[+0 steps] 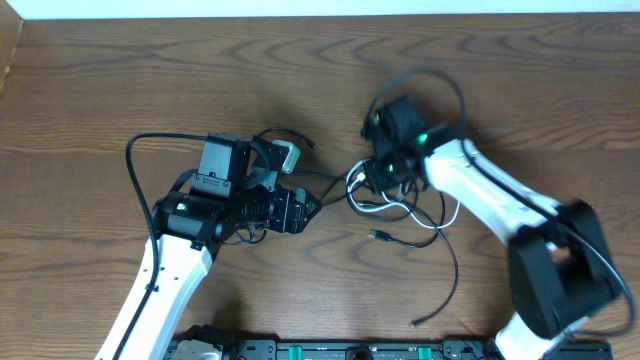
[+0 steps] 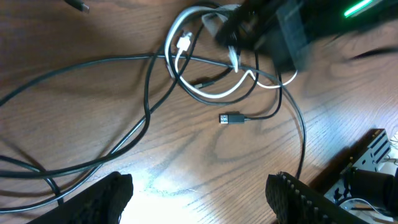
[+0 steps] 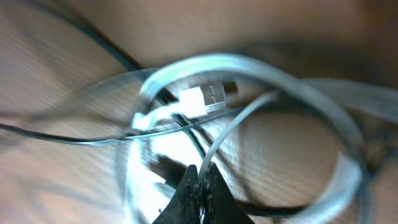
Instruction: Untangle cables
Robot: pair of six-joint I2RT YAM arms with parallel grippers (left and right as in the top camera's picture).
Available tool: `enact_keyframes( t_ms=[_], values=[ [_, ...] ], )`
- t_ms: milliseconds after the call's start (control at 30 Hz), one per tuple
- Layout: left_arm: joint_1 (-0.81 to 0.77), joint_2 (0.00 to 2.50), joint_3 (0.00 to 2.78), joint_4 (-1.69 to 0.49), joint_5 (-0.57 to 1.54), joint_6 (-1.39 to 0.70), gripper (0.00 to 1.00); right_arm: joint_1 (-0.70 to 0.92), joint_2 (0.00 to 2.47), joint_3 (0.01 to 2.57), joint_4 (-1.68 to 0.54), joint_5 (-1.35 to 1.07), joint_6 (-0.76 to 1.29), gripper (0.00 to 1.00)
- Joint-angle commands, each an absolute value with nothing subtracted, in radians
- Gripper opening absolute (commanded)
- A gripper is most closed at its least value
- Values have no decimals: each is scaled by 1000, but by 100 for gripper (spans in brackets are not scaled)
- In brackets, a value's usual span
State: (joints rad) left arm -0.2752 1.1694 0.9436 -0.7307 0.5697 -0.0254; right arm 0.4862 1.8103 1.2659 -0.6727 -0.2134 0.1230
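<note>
Left gripper (image 2: 199, 190) wide apart, right gripper (image 3: 200, 184) pinched together (grasp unclear) among cables (image 2: 211, 94) on brown wood-grain table (image 1: 100, 80).

I see a white cable (image 2: 213, 95) looped among black cables (image 2: 147, 106) on my brown table (image 1: 150, 70) with wavy wood grain; a green light (image 2: 357, 8) glows.

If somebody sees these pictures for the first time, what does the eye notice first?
First, the knot in the middle of the table: a white cable looped among thin black cables. The right pincer sits right on that knot, and the left pincer stands open beside it. A loose black plug lies just beside the white loop.
</note>
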Motion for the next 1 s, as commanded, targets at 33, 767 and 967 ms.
enact_keyframes(
  t_ms=[33, 767, 967],
  values=[
    [-276, 1164, 949, -732, 564, -19, 75, 465, 1645, 1479, -727, -208, 126, 1],
    [-276, 1164, 949, -733, 564, -19, 75, 344, 1357, 2098, -760, -208, 96, 1],
    [-276, 1164, 949, -732, 564, -19, 75, 297, 1371, 2097, -952, -208, 69, 17]
  ],
)
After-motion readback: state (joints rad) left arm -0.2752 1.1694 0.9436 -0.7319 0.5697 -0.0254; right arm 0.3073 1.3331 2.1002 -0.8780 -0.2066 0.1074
